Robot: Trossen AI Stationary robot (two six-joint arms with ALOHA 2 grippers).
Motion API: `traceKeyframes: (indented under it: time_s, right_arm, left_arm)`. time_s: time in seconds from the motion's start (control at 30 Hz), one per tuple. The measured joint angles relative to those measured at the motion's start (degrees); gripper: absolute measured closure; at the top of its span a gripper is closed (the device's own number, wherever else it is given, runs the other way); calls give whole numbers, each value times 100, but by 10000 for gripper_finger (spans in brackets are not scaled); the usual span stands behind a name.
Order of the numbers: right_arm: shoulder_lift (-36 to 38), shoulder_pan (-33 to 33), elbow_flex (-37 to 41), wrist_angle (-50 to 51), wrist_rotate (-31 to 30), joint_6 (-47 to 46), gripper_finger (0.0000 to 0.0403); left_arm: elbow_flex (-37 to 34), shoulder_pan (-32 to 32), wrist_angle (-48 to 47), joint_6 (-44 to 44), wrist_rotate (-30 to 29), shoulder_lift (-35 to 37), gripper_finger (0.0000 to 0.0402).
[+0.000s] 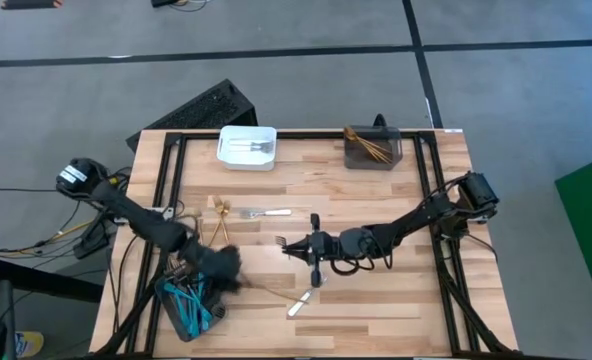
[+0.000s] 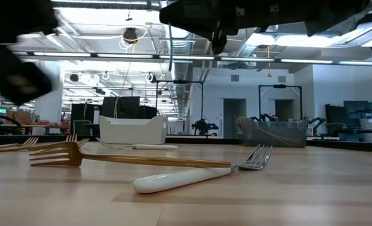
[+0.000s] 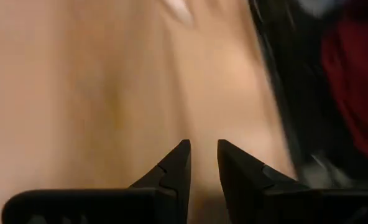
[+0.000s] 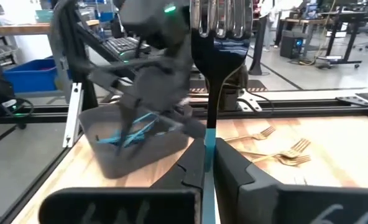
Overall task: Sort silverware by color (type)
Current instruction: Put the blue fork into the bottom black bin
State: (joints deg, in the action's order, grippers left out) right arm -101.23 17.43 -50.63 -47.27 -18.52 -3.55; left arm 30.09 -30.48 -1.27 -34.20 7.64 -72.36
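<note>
My right gripper (image 1: 298,247) hangs over the middle of the table, shut on a fork (image 4: 218,68) with silver tines and a blue handle. My left gripper (image 1: 234,272) (image 3: 204,146) is blurred above the near left of the table, beside the dark bin (image 1: 188,300) that holds blue-handled pieces; its fingers stand a little apart with nothing between them. A gold fork (image 2: 129,160) lies on the tabletop across a white-handled fork (image 2: 192,176). More gold forks (image 1: 221,208) and a white-handled piece (image 1: 268,213) lie flat farther back. My right gripper pinches the fork's blue handle (image 4: 209,144) between its two fingers. The fingers are level and point toward the table's left, lying across the fork. The fork sticks up from the fingertips, tines (image 1: 280,241) uppermost, lifted clear of the table.
A white bin (image 1: 247,147) with silver pieces stands at the far edge, and a dark grey bin (image 1: 373,148) with gold pieces stands to its right. Black frame rails (image 1: 171,180) run along both sides of the tabletop.
</note>
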Motion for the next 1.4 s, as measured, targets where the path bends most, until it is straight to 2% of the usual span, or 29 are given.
traceKeyframes:
  time_s: [0.2,0.3,0.4,0.47,0.57,0.77,0.93,1.07,1.23,1.3,1.4]
  right_arm:
    - [0,-11,0,11,-7,1,372]
    - [0,-28,0,-1,-4,2,370]
    - [0,-41,0,-15,-4,-6,371]
    - [0,-74,2,-145,11,-2,372]
    - [4,-119,2,-366,34,-126,371]
    - [4,-188,2,-422,59,-354,371]
    - [4,-186,2,-426,61,-398,370]
    - [4,-184,2,-420,63,-411,369]
    - [4,-184,2,-322,63,-395,370]
    - [3,-186,2,-202,63,-354,368]
    - [2,-221,2,-122,63,-351,369]
  left_arm:
    - [0,-1158,-156,-1509,775,0,335]
    - [24,-1526,-53,-2044,811,4,335]
    - [31,-1721,-18,-2148,795,5,335]
    - [30,-1722,-68,-2045,762,9,335]
    - [15,-1597,-203,-1449,615,13,335]
    - [2,-1004,-599,-608,559,49,335]
    - [2,-659,-1245,-245,426,482,335]
    - [-10,-629,-1938,-213,35,1249,335]
    - [-9,-932,-2659,-957,-425,2195,335]
    - [-9,-1033,-2631,-870,-1046,2448,335]
    - [-8,-1053,-2306,-785,-2539,2594,335]
